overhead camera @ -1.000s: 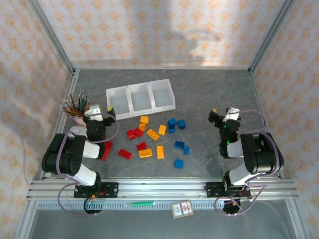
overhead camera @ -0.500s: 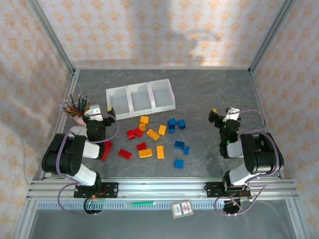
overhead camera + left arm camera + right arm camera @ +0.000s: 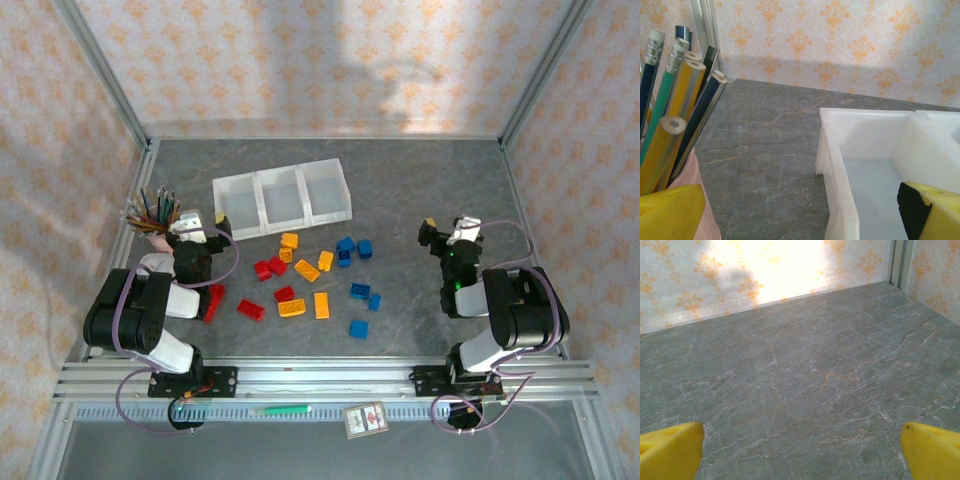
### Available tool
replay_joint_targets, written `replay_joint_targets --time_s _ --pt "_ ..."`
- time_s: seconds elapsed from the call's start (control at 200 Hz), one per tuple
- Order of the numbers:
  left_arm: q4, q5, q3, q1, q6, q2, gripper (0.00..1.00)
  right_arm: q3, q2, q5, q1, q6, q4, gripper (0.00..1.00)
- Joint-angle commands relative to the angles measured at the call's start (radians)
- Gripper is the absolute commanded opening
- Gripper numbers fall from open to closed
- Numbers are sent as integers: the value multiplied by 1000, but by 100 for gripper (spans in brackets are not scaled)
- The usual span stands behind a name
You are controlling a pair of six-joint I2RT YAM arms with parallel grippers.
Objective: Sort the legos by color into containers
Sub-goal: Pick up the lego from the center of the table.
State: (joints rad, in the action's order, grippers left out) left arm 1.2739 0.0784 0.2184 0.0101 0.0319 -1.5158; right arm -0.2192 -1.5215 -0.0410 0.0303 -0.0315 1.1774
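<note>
I've got both arms parked flanking the legos: the left gripper at 9 o'clock by the pencil cup, the right gripper at 3. Both are spread wide and empty, ready for a first pick, I judge. The bins wait at 12.

a pink cup stands at the left edge of the grey marbled table, near the slanted metal frame post, and it is packed with coloured pencils that fan upward. in the left wrist view the pencils show blue, green and yellow shafts, some with flat unsharpened ends and some with metal eraser bands. pale wallpaper with an orange ornament pattern covers the walls, and on the near ledge below the aluminium rails lie a small picture card and a thin green object too small to identify.
</note>
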Motion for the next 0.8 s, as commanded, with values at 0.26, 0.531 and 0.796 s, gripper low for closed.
replay_joint_targets --time_s 0.26,0.531,0.796 --pt "-249 -15 18 -13 44 285 99 -62 304 127 2 81 -263 100" --pt "-535 -20 88 -15 352 453 99 -167 508 87 -3 454 -693 100" --pt "-797 -110 164 -16 485 503 99 -223 534 -50 6 497 -869 100"
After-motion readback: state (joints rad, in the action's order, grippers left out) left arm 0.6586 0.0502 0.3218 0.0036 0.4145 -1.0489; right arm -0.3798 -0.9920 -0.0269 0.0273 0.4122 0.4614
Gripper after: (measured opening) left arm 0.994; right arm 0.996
